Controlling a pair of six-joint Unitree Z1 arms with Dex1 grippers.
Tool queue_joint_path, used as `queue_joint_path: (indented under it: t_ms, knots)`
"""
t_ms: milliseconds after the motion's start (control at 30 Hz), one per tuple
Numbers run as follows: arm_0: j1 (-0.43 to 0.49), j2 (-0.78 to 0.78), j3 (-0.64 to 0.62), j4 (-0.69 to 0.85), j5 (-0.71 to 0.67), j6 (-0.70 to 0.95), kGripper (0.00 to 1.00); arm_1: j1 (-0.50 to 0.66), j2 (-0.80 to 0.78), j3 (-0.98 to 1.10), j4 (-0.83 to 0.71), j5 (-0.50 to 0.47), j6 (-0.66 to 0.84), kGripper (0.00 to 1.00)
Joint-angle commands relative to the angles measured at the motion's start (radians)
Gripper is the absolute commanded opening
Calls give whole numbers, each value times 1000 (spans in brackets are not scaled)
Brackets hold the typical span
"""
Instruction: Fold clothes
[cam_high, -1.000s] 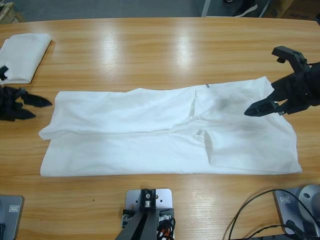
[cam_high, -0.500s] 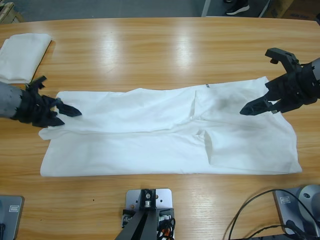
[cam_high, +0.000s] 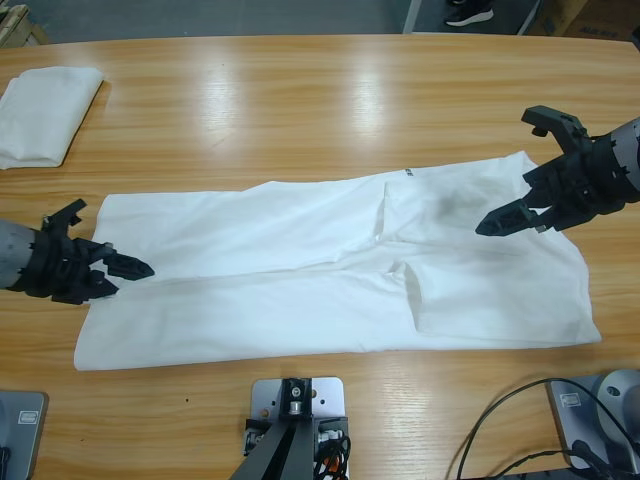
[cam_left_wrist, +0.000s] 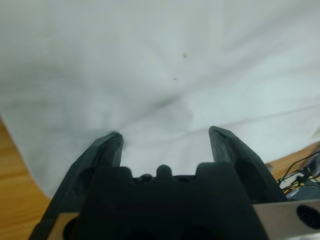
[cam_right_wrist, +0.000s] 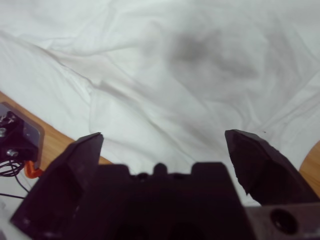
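A large white T-shirt (cam_high: 300, 265) lies flat across the wooden table, folded lengthwise, with a sleeve flap doubled over near its right end. My left gripper (cam_high: 115, 238) is open at the shirt's left edge. In the left wrist view its tips (cam_left_wrist: 166, 135) rest on the puckered white fabric (cam_left_wrist: 160, 60). My right gripper (cam_high: 505, 172) hangs wide open over the shirt's right part. White cloth (cam_right_wrist: 175, 75) fills the right wrist view between and beyond that gripper's (cam_right_wrist: 162, 134) jaws. Neither gripper holds anything.
A second white garment (cam_high: 45, 115), folded into a small stack, lies at the table's far left corner. Bare wood (cam_high: 320, 110) stretches behind the shirt. Black cables (cam_high: 520, 430) run along the near right edge.
My left gripper came in from the left edge, then drew toward the near edge at the shirt's left end; that end now lies flatter and shifted. The right gripper drifted slightly left.
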Motion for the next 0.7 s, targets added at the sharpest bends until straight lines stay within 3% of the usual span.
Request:
queue_joint_path:
  t_ms: [33,133,267,367,467,700]
  knots:
    - [81,-227,-38,164,-32,-19,647,-14,17,31,-8,-1,11,1000]
    - [124,-228,-27,262,-32,-5,646,-14,27,32,-11,-2,11,1000]
    - [207,-168,-42,298,-40,-14,600,-14,45,37,-19,0,11,1000]
    - [217,-78,-62,301,-78,-34,605,-14,52,41,-25,2,11,1000]
    - [231,-100,-62,302,-59,-57,605,-14,54,42,-28,2,11,1000]
    - [366,-55,-102,394,-98,-38,607,-14,66,61,-47,3,11,1000]
